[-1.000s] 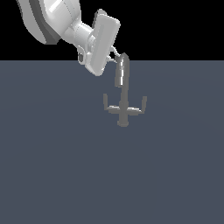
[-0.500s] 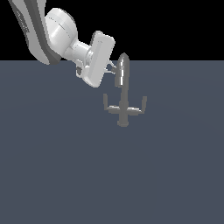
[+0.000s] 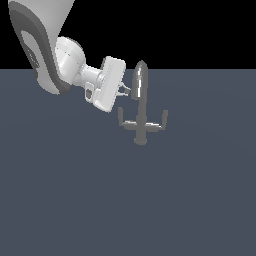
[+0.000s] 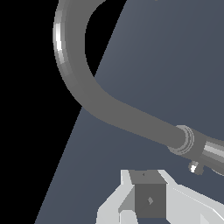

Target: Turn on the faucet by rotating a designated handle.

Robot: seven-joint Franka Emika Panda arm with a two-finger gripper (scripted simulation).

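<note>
The faucet [image 3: 140, 90] is a small grey fixture with a tall bullet-shaped spout, a short stem and a thin crossbar [image 3: 142, 124]. The handle [image 3: 120, 115], a straight vertical prong, ends the crossbar's arm on the exterior view's left. The twin prong [image 3: 164, 118] leans slightly outward on the right. My gripper [image 3: 126, 91] points sideways at the spout, close beside it and above the handle, and looks shut and empty. In the wrist view the curved grey faucet body [image 4: 87, 94] fills the middle, just beyond my fingertips [image 4: 148, 199].
The faucet stands on a flat dark blue-grey floor [image 3: 125, 200]. My white arm [image 3: 50, 55] comes in from the exterior view's upper left. Beyond the floor's far edge is black.
My hand has come down toward the crossbar, still pointing sideways at the spout. The faucet and its prongs have not moved.
</note>
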